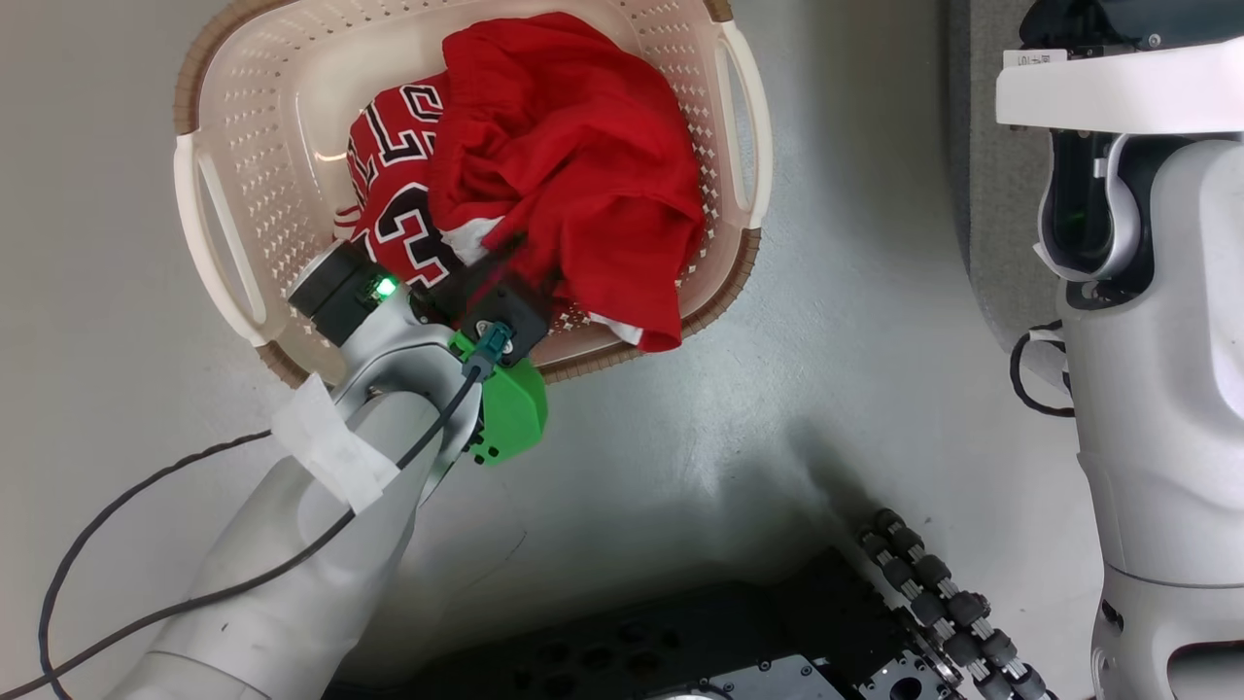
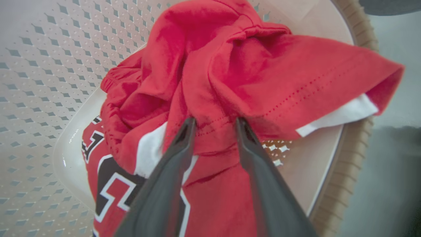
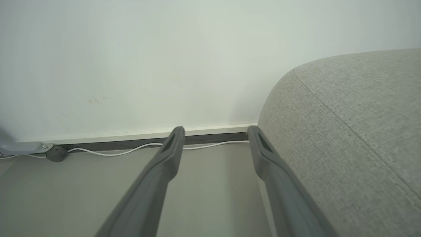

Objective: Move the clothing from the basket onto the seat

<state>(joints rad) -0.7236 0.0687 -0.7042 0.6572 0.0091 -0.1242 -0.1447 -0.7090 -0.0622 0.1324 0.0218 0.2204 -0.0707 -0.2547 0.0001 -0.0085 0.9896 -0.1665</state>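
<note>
Between basket walls, left gripper straddles a fold, grip unclear; clothing stretches ahead; right gripper gapes, seat at its right.

A white cable is lying on the grey floor, running along the skirting beneath a white wall.

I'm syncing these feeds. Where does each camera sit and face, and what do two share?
Head view: on the head, looking down at the basket of clothing on the floor; left forearm and right arm show.
Left wrist view: on the left wrist, looking along the left gripper into the clothing.
Right wrist view: on the right wrist, looking along the open right gripper past the seat to a wall.
Shared: head and left wrist views both show basket and clothing.
</note>
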